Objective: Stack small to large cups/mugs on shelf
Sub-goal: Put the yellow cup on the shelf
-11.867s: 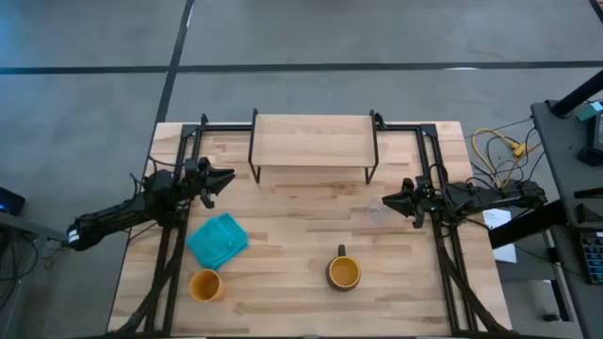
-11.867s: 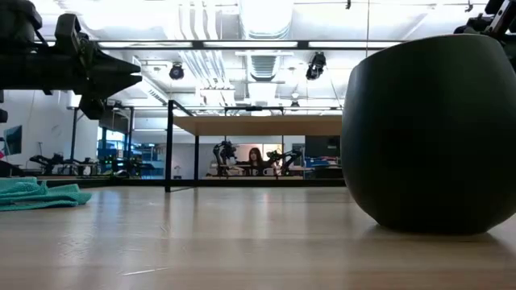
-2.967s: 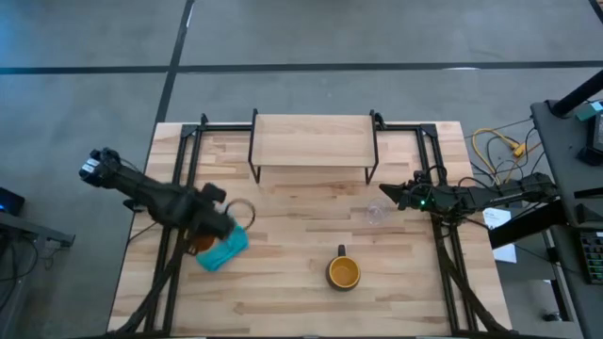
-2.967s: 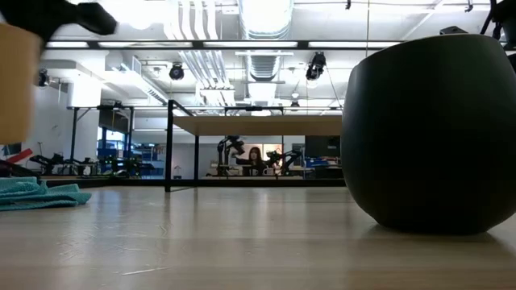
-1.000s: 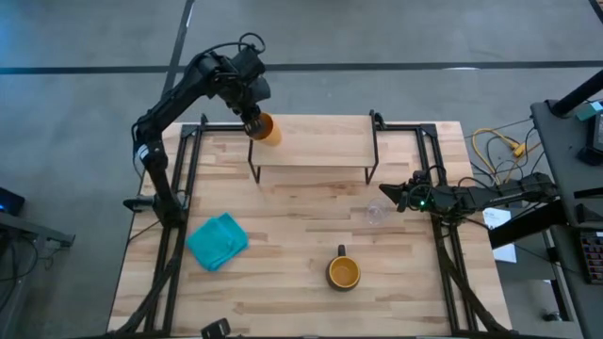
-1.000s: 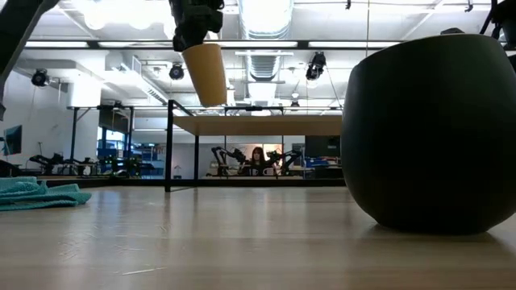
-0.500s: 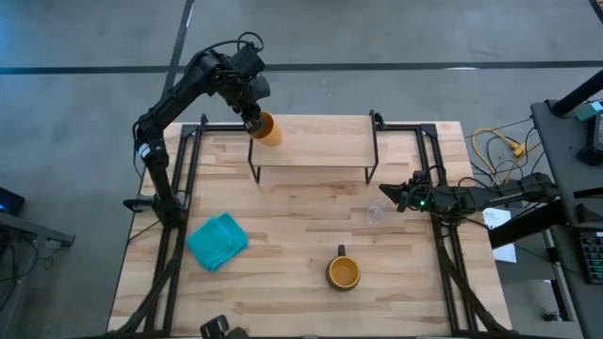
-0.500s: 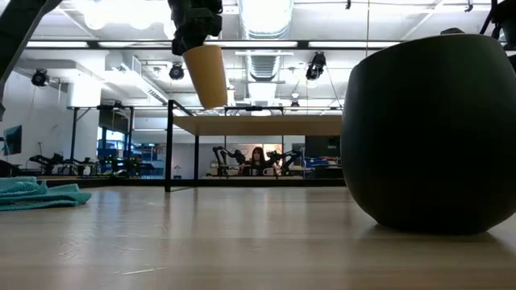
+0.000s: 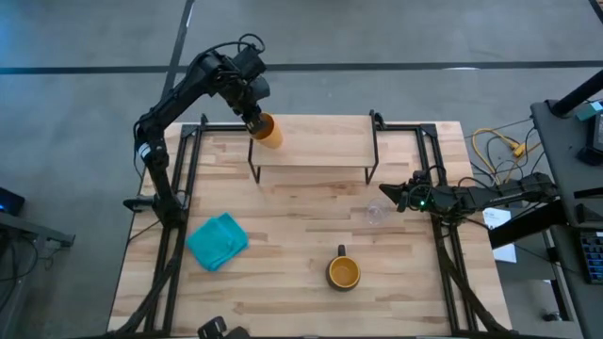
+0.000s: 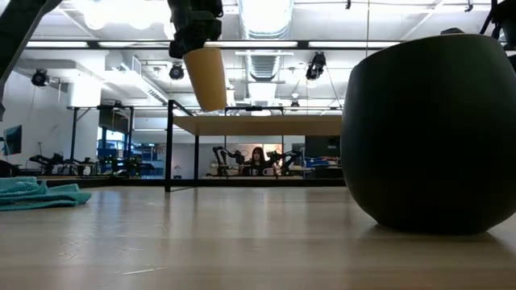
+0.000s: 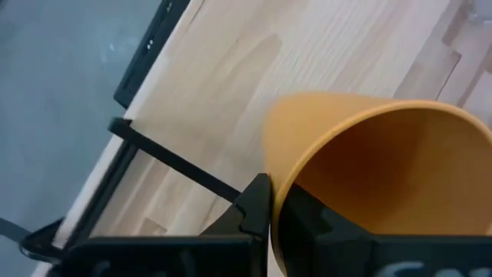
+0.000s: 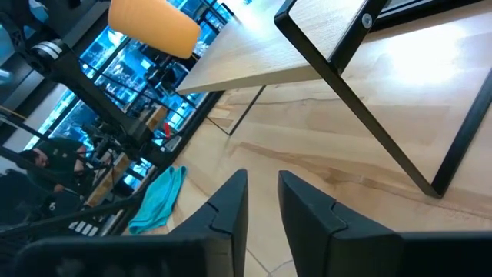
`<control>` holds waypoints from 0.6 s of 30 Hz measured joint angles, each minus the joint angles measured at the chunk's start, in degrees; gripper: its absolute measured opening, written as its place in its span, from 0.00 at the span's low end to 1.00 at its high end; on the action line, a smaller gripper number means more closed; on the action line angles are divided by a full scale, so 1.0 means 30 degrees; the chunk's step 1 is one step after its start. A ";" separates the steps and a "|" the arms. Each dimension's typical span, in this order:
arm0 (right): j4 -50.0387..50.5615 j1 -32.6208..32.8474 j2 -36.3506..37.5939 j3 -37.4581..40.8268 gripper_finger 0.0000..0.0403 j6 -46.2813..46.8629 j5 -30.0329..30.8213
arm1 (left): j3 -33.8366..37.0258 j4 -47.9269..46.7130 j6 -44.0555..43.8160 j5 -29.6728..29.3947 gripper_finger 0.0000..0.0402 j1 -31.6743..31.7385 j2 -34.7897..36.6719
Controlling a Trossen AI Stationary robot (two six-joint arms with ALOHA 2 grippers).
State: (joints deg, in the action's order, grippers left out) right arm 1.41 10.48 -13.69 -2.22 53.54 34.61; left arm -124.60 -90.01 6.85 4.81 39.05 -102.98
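Note:
My left gripper (image 9: 252, 120) is shut on the handleless yellow-orange cup (image 9: 268, 131), held in the air over the left end of the shelf (image 9: 316, 139). The low view shows the cup (image 10: 206, 78) above the shelf board (image 10: 258, 125). The dark mug (image 9: 343, 272) with its yellow-orange inside stands on the table near the near edge. It fills the right of the low view (image 10: 427, 133). The small clear glass (image 9: 376, 213) stands on the table near the right end of the shelf. My right gripper (image 9: 386, 195) waits just beyond the glass, fingers slightly apart (image 12: 261, 204). My left gripper holds the cup by its rim (image 11: 270, 201), with one finger (image 11: 254, 204) outside the wall and the other (image 11: 311, 219) inside. The fingers come from above, slanting from the table's far left. The cup (image 10: 206, 78) hangs clear of the shelf, mouth up and tilted.
A teal cloth (image 9: 218, 241) lies on the left of the table. Black frame rails (image 9: 188, 151) run along the table's sides and far corners. Cables (image 9: 495, 146) lie off the right edge. A small dark object (image 9: 217, 330) sits at the near edge.
My left gripper with the cup has risen and moved over to the shelf's left end. My right gripper has sunk a little and turned. Everything else has kept still.

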 joint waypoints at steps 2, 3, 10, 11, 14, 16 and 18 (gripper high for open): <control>0.0000 0.0007 0.0000 0.0000 0.17 0.0000 0.0000 | 0.0275 -0.0001 -0.0067 -0.0023 0.00 0.0000 0.0000; -0.0007 0.0002 0.0000 0.0000 0.17 0.0000 0.0000 | 0.0401 0.0001 -0.0094 -0.0057 0.00 0.0000 0.0000; 0.0000 0.0000 0.0000 0.0000 0.17 0.0000 0.0000 | 0.0971 0.0005 -0.0047 -0.0297 0.00 0.0003 0.0000; -0.0007 0.0004 0.0000 0.0000 0.17 0.0000 0.0000 | 0.0971 -0.0002 -0.0028 -0.0306 0.00 0.0031 0.0000; -0.0007 0.0002 0.0000 0.0000 0.17 -0.0003 0.0000 | 0.0956 0.0004 -0.0015 -0.0331 0.00 0.0087 0.0000; 0.0000 0.0007 0.0000 0.0000 0.17 -0.0007 0.0000 | 0.0956 -0.0002 0.0126 -0.0348 0.00 0.0128 0.0000; -0.0007 0.0002 0.0000 0.0000 0.17 -0.0007 0.0000 | 0.0956 -0.0002 0.0510 -0.0362 0.00 0.0160 0.0000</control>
State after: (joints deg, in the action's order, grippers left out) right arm 1.39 10.48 -13.69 -2.22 53.52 34.61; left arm -121.73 -90.02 8.38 3.73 39.53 -102.98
